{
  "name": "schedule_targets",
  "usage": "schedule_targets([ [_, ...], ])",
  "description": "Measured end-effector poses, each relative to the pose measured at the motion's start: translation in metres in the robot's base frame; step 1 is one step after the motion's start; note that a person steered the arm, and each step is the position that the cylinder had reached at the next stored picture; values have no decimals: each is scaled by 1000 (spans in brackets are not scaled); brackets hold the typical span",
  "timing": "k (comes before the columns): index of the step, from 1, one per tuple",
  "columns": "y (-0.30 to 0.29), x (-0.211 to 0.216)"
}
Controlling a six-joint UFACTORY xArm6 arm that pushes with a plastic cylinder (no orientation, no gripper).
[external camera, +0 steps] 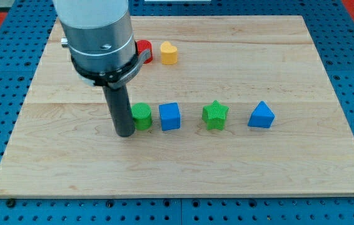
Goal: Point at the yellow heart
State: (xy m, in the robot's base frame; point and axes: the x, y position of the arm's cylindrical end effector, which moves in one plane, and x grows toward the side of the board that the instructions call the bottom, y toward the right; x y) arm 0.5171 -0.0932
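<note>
The yellow heart [169, 53] lies near the view's top, left of centre, on the wooden board [183, 162]. A red block [144, 47] sits just left of it, partly hidden by the arm's grey body. My tip [125, 133] is at the end of the dark rod, well below the yellow heart and touching or nearly touching the left side of a green round block [142, 116].
A row runs across the board's middle: the green round block, a blue cube [170, 116], a green star [215, 115] and a blue wedge-like block [261, 115]. The board lies on a blue perforated surface.
</note>
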Motion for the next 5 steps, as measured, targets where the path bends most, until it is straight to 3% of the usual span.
schedule_targets([
  [2,71,10],
  [5,-46,19],
])
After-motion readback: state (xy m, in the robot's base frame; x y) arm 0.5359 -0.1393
